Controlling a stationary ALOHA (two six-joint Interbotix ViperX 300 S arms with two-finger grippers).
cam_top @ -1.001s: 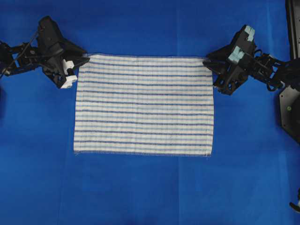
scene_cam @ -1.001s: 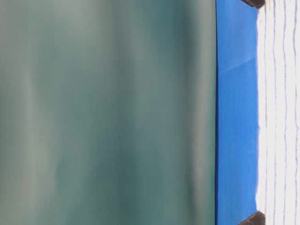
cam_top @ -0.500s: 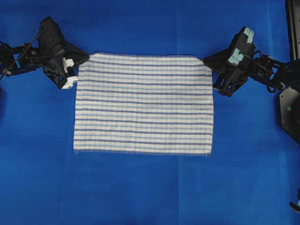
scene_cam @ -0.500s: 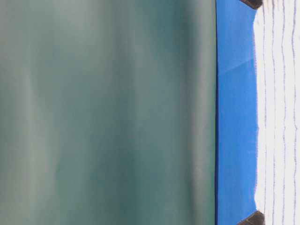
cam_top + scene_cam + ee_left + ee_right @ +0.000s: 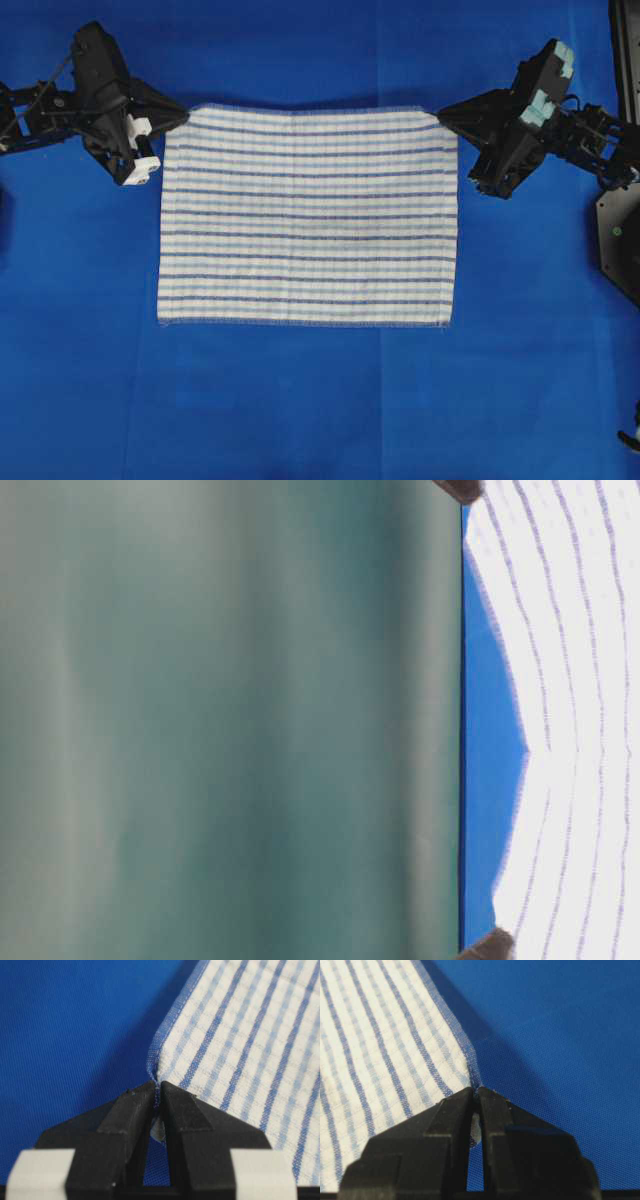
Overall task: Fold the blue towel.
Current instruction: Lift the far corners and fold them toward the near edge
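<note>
Cloth this thin, the blue towel (image 5: pixel 308 215) will sag limply, so each far corner stays pinched: left end effector (image 5: pixel 157 1091) and right end effector (image 5: pixel 475 1094) both clamp it.

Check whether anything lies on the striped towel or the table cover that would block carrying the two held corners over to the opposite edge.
Nothing visible does. The left end effector and right end effector are each shut on a corner of the blue towel, whose surface is bare. The table covering beyond its opposite edge holds nothing.
</note>
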